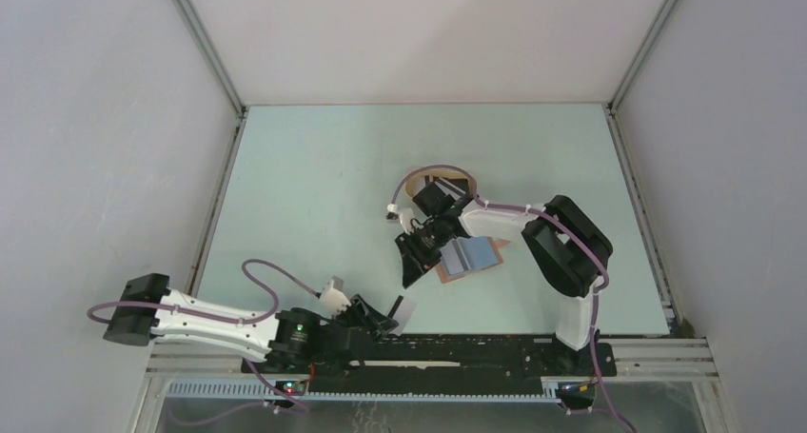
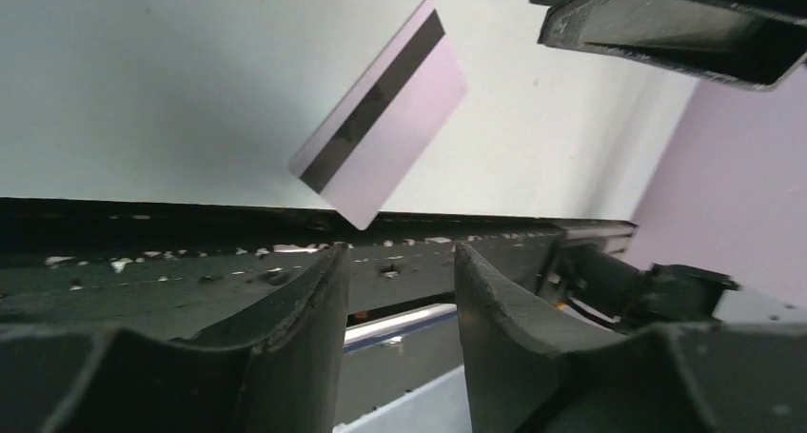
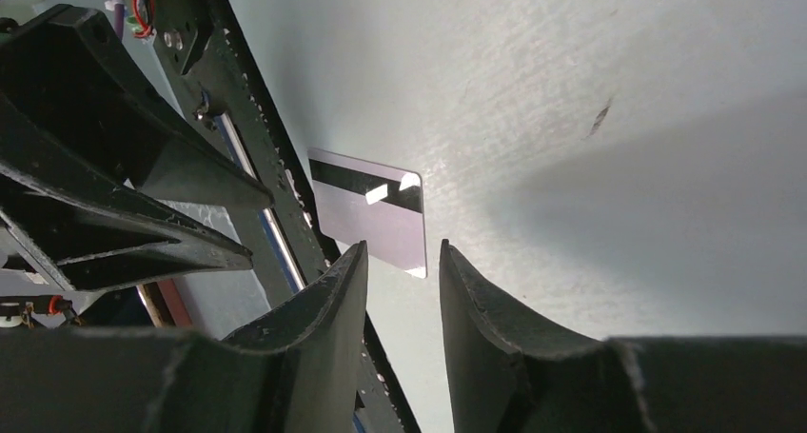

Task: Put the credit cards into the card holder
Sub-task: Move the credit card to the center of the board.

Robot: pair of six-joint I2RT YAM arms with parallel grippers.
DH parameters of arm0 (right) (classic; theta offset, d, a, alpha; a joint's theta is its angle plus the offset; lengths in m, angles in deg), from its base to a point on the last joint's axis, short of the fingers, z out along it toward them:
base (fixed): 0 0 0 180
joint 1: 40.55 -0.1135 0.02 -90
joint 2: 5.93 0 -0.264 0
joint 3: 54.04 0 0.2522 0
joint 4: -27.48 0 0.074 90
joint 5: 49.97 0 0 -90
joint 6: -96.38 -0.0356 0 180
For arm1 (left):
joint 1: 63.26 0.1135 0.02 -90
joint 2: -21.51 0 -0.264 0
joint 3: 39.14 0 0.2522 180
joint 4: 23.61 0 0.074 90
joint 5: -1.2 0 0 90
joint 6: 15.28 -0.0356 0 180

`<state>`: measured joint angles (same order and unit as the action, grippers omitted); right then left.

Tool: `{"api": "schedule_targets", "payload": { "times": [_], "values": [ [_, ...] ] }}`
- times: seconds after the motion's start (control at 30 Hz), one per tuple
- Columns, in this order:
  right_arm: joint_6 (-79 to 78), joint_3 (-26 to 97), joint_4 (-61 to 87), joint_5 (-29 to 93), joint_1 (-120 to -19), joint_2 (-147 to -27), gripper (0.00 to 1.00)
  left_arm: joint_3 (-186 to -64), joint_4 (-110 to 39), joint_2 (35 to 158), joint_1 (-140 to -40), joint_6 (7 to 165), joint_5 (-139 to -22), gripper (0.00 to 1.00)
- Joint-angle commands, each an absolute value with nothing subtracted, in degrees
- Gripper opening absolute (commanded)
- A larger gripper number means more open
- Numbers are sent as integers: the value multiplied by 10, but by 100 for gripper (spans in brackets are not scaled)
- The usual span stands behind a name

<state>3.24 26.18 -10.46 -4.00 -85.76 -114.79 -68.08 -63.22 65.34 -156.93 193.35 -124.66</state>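
More credit cards lie in the beige tray, but only one is out on the table: a whitish one with a single dark stripe along one long side. It lies flat on the table (image 1: 314,186), toward the near side and to the left of the card holder (image 1: 471,255), well apart from it and close to the black rail (image 1: 495,349) at the table's near edge.

One card holder is in view. It lies open on the table, with a reddish-brown edge showing around two light blue inner panels. Whether any card sits in its pockets cannot be told.

One oval beige tray (image 1: 440,177) lies just beyond the card holder, toward the far side, partly hidden by the right arm.

The right gripper (image 1: 412,271) hangs just left of the card holder, pointing toward the card. Its jaws are a narrow gap apart with nothing between them, and the card shows beyond their tips, untouched.

The left gripper (image 1: 384,324) is low over the rail, farther left of the card holder than the card is and just beside that card. Its jaws are also apart and empty.
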Motion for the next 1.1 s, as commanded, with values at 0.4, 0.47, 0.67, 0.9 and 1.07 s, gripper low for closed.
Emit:
{"api": "schedule_targets", "payload": {
  "times": [0.4, 0.47, 0.67, 0.9, 1.07],
  "values": [
    [48, 319, -144, -38, -903, -1205, 43, -765, -702, 754, -1583, 2311, -1260, 61],
    [48, 325, -147, -39, -903, -1209, 43, -760, -688, 759, -1579, 2312, -1266, 61],
    [50, 330, -152, -44, -903, -1213, 43, -767, -660, 789, -1563, 2312, -1272, 61],
    [60, 339, -158, -45, -904, -1220, 43, -771, -660, 799, -1553, 2313, -1261, 62],
    [62, 343, -159, -48, -906, -1226, 42, -772, -660, 803, -1545, 2313, -1251, 63]
  ]
}}
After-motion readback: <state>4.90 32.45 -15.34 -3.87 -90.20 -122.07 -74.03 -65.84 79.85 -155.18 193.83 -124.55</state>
